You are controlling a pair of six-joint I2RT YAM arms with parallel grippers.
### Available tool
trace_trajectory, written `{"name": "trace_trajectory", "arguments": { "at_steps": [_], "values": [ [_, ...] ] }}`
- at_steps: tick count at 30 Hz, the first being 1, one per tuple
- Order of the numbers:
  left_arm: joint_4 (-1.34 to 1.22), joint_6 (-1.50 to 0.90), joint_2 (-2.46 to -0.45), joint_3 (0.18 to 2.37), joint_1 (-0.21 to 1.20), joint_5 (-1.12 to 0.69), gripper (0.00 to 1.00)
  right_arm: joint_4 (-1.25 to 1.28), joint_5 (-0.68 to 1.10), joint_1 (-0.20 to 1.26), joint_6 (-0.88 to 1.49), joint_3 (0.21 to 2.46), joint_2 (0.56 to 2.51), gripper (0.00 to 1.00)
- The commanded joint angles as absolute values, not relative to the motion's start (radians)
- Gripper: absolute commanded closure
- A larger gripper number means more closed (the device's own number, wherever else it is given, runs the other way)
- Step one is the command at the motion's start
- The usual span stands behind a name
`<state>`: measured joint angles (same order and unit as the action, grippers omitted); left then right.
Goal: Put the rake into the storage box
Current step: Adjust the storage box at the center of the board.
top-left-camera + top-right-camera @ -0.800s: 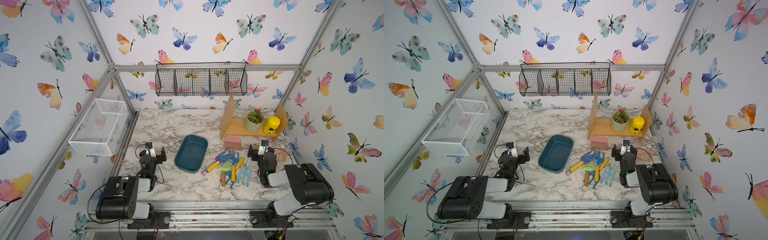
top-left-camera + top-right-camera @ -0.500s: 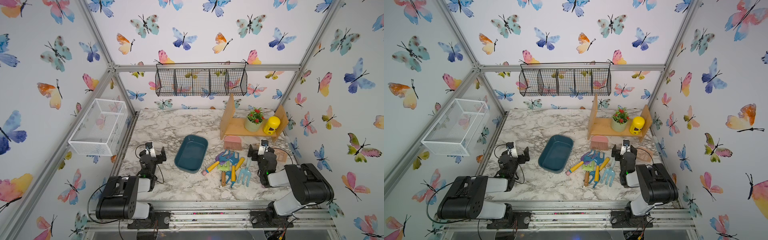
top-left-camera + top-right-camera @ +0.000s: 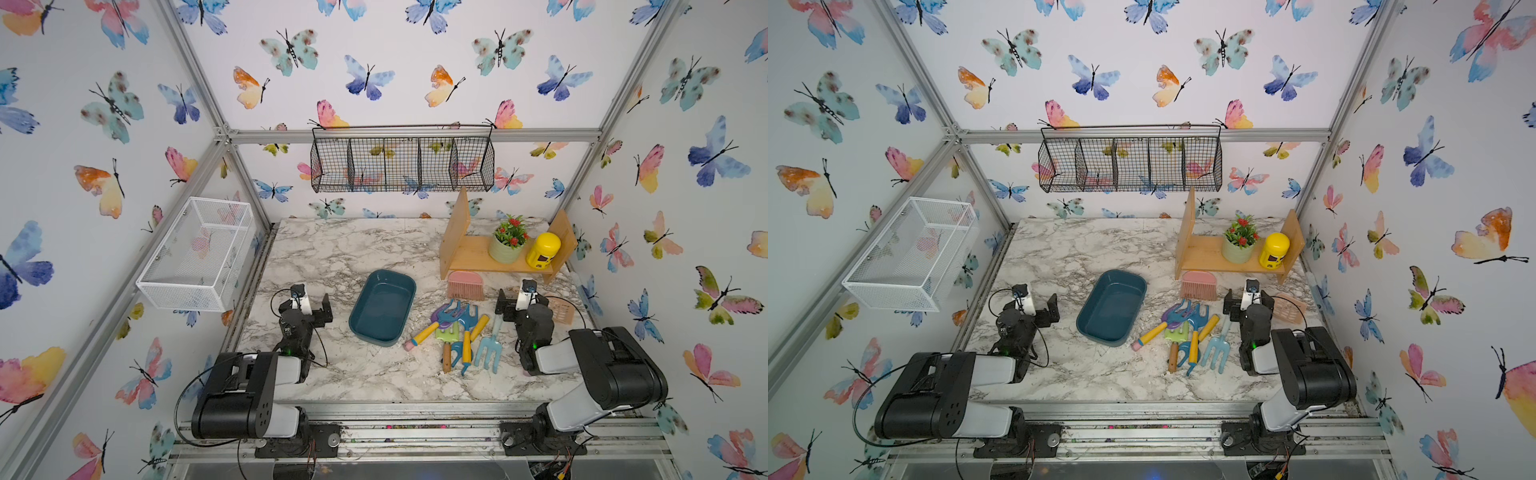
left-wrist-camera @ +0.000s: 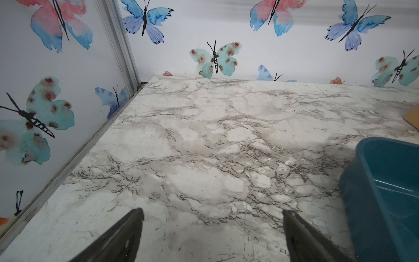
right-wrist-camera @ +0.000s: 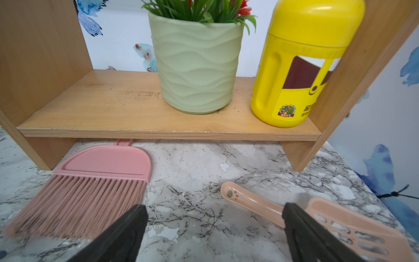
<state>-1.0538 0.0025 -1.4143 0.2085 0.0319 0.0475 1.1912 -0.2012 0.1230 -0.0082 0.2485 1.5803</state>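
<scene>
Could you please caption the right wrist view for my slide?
Open right end effector faces pink brush, scoop and shelf.

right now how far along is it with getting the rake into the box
Nothing looks done: the storage box is empty. Nothing in hand: the left claw and right claw are open and empty. All left: the toy tools lie piled beside the box; which is the rake I can't tell.

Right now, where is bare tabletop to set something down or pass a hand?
Free: marble from the storage box back to the wall, left of the wooden shelf; between left hand and storage box. Crowded: toy tools between storage box and right hand, plus brush and scoop.
</scene>
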Motion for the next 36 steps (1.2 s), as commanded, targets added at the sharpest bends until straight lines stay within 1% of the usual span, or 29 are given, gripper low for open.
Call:
{"name": "trace_trajectory", "arguments": {
  "at_steps": [1, 9, 10, 12, 13, 15, 17, 19, 22, 25, 27, 28, 29, 30, 32, 35, 36],
  "values": [
    [-1.061, 0.000, -1.408, 0.216, 0.026, 0.015, 0.01, 1.198, -0.180, 0.120, 0.002, 0.253, 1.577, 0.01],
    [-1.055, 0.000, -1.405, 0.215, 0.028, 0.019, 0.02, 1.168, -0.167, 0.117, 0.006, 0.265, 1.572, 0.01],
    [-1.063, 0.004, -1.406, 0.212, 0.038, 0.040, 0.02, 1.184, -0.171, 0.117, 0.007, 0.253, 1.563, 0.01],
    [-1.047, 0.016, -1.386, 0.231, 0.080, 0.141, 0.01, 1.205, -0.184, 0.118, -0.010, 0.245, 1.521, 0.01],
    [-0.994, 0.027, -1.364, 0.274, 0.094, 0.174, 0.01, 1.138, -0.185, 0.118, -0.009, 0.251, 1.466, 0.01],
    [-0.632, 0.023, -1.322, 0.456, 0.098, 0.154, 0.01, 0.961, -0.261, 0.121, 0.026, 0.299, 1.353, 0.01],
    [-0.402, 0.000, -1.347, 0.625, 0.103, 0.143, 0.01, 0.648, -0.319, 0.121, 0.091, 0.426, 1.251, 0.01],
    [-0.299, -0.055, -1.376, 0.716, 0.120, 0.136, 0.01, 0.427, -0.266, 0.123, 0.125, 0.539, 1.218, 0.01],
    [-0.260, -0.107, -1.397, 0.756, 0.188, 0.126, 0.01, 0.292, -0.177, 0.170, 0.168, 0.613, 1.180, 0.02],
    [-0.242, -0.048, -1.399, 0.746, 0.328, 0.167, 0.01, 0.243, -0.203, 0.282, 0.174, 0.612, 1.120, 0.10],
    [-0.219, 0.021, -1.395, 0.737, 0.438, 0.241, 0.02, 0.172, -0.220, 0.337, 0.211, 0.629, 1.102, 0.18],
    [-0.204, 0.031, -1.390, 0.735, 0.482, 0.266, 0.01, 0.133, -0.225, 0.359, 0.234, 0.640, 1.100, 0.28],
    [-0.182, 0.027, -1.382, 0.730, 0.501, 0.245, 0.01, 0.092, -0.224, 0.371, 0.262, 0.652, 1.106, 0.43],
    [-0.166, 0.015, -1.374, 0.724, 0.505, 0.214, 0.01, 0.053, -0.220, 0.375, 0.281, 0.668, 1.117, 0.48],
    [-0.123, -0.023, -1.359, 0.716, 0.504, 0.213, 0.00, 0.013, -0.240, 0.384, 0.303, 0.685, 1.143, 0.51],
    [-0.070, -0.032, -1.374, 0.716, 0.500, 0.265, 0.01, 0.014, -0.300, 0.397, 0.305, 0.696, 1.179, 0.49],
    [-0.056, -0.035, -1.387, 0.722, 0.498, 0.293, 0.01, 0.012, -0.320, 0.404, 0.299, 0.707, 1.192, 0.61]
  ]
}}
